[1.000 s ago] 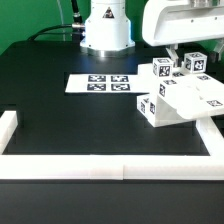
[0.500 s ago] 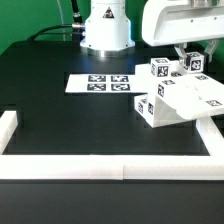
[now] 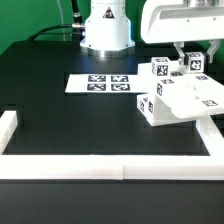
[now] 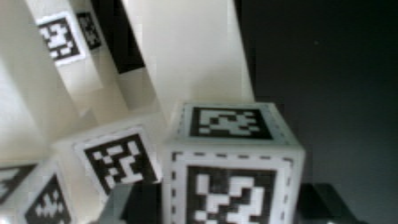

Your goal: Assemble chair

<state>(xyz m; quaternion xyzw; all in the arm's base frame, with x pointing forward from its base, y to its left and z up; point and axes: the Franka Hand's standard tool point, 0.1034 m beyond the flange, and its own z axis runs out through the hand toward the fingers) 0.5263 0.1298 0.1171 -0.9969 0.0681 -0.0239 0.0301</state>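
The chair parts lie bunched at the exterior view's right: a slanted white plate (image 3: pixel 196 98), a tagged block (image 3: pixel 150 108) at its low end, and two upright tagged pieces (image 3: pixel 160 70) behind it. My gripper (image 3: pixel 194 60) reaches down from above and is shut on the rear upright piece (image 3: pixel 194 64). In the wrist view this tagged white piece (image 4: pixel 231 150) fills the space inside the gripper (image 4: pixel 231 208), and a dark finger (image 4: pixel 132 204) presses each of its sides. Other white bars (image 4: pixel 98 90) with tags stand close beside it.
The marker board (image 3: pixel 100 83) lies flat on the black table, left of the parts. White border rails run along the front (image 3: pixel 110 171), the left (image 3: pixel 8 128) and the right (image 3: pixel 214 138). The arm's base (image 3: pixel 105 25) stands at the back.
The jaws have closed from wide open onto the rear upright piece. The arm and the other parts have stayed almost still.
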